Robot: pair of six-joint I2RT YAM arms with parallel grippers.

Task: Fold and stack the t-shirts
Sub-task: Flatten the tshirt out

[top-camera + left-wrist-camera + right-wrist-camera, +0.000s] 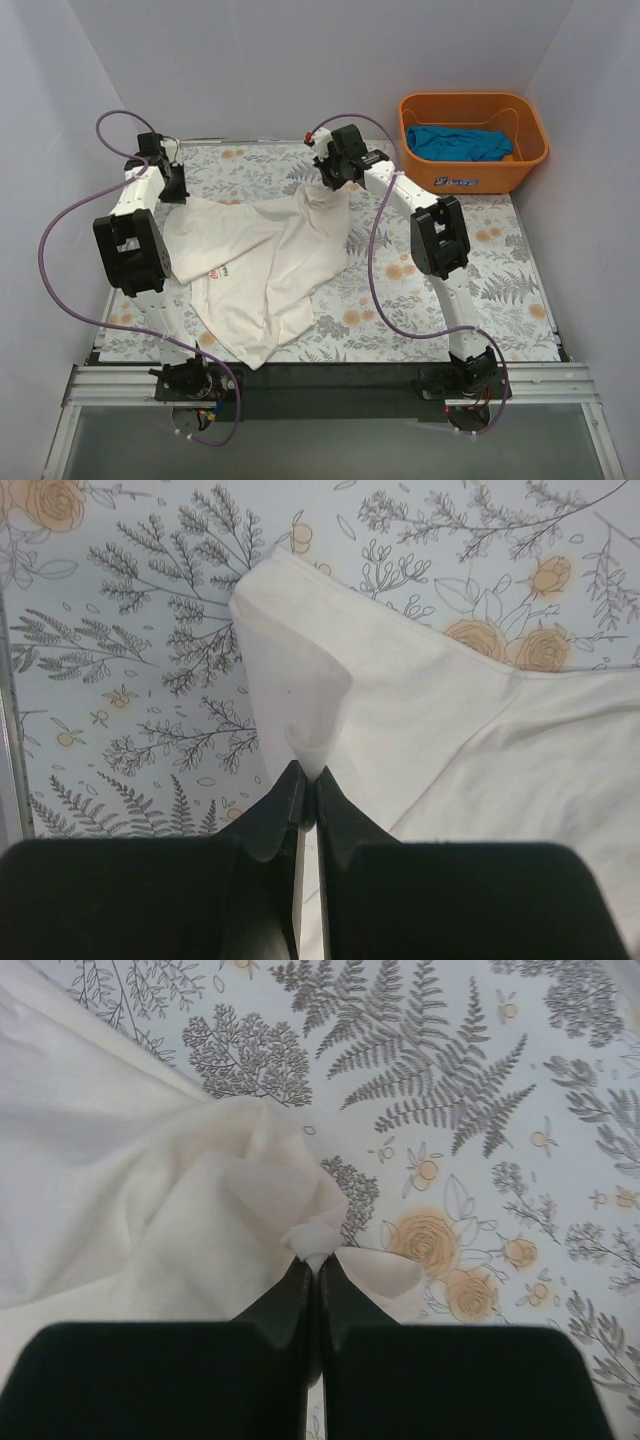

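Observation:
The large white t-shirt (262, 262) with a small red chest logo (216, 270) lies crumpled across the left and middle of the floral table. My left gripper (172, 190) is shut on a corner of it at the far left; the wrist view shows the cloth (420, 720) pinched between the black fingertips (308, 776). My right gripper (325, 188) is shut on a bunched part of the shirt (150, 1220) at the far middle, lifting it a little (318, 1257). A teal-blue t-shirt (455, 143) lies in the orange basket. The red t-shirt is out of view.
The orange plastic basket (480, 175) stands at the far right corner of the table. The floral table cover (480, 280) shows on the right half. White walls close in the back and both sides.

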